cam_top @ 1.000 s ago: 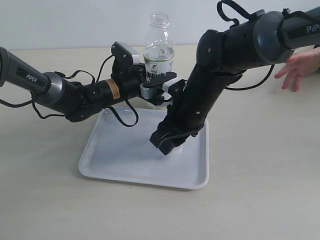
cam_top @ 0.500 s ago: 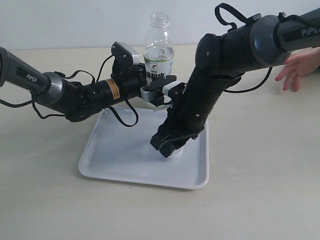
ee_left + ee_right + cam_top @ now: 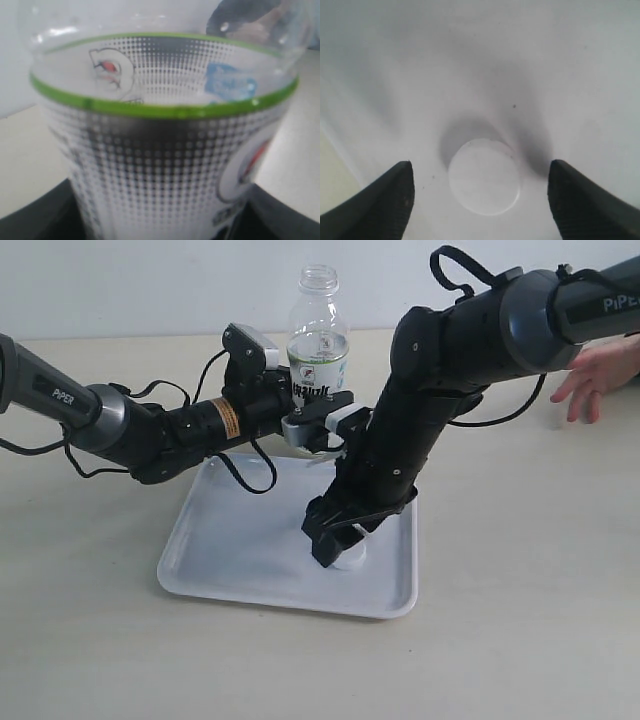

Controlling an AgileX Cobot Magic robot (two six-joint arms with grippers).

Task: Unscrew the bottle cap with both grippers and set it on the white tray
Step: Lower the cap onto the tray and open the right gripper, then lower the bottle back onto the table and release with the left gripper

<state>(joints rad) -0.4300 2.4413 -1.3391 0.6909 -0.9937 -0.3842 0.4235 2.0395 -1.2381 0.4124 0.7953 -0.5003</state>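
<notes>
The clear bottle (image 3: 318,340) with its white-green label stands uncapped behind the white tray (image 3: 230,550). My left gripper (image 3: 318,422) is shut on the bottle's lower body. In the left wrist view the bottle (image 3: 165,150) fills the picture between the dark fingers (image 3: 30,222). The small white bottle cap (image 3: 351,558) lies flat on the tray near its right side. My right gripper (image 3: 334,540) hangs just above the cap, open. In the right wrist view the bottle cap (image 3: 485,176) rests on the tray floor (image 3: 470,65) between the spread fingertips (image 3: 395,200), touching neither.
A person's hand (image 3: 598,370) rests on the table at the far right. Black cables (image 3: 245,475) loop off the left arm over the tray's back edge. Bare beige tabletop (image 3: 520,620) surrounds the tray.
My right gripper has opened and shifted slightly; the cap that sat in its jaws now lies free on the tray. The left arm and the bottle have stayed put.
</notes>
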